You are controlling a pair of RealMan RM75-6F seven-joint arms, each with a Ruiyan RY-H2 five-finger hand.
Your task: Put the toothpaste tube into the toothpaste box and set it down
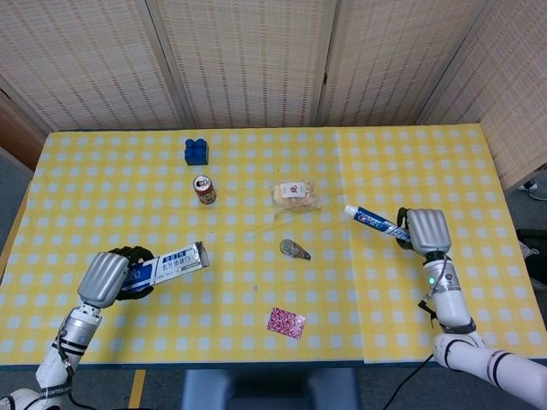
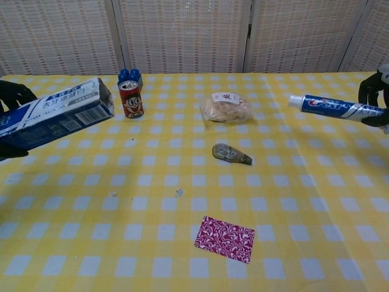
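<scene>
The left hand (image 1: 107, 278) grips the toothpaste box (image 1: 167, 266) by its near-left end, at the near-left part of the yellow checked tablecloth (image 1: 256, 179). The box is blue and white, held clear of the cloth, and its free end points right and slightly far. In the chest view the box (image 2: 55, 114) fills the left edge, with the dark fingers (image 2: 12, 94) of the left hand wrapped around it.

The right hand (image 1: 426, 231) holds the toothpaste tube (image 1: 373, 222) by its tail, on the right side of the table. The tube is lifted off the cloth, with its white cap end pointing left toward the middle. In the chest view the tube (image 2: 331, 107) hangs above the cloth at the right edge, where the right hand (image 2: 374, 91) closes around its tail. Box and tube are well apart.

Between them, near the table's middle, lies a grey correction-tape dispenser (image 1: 294, 249). Farther back sits a clear bag of snacks (image 1: 296, 196). Left of that stands a red drink can (image 1: 204, 190), and a blue toy brick (image 1: 197, 151) sits just beyond it. A red patterned card (image 1: 285, 323) lies flat near the front edge.
</scene>
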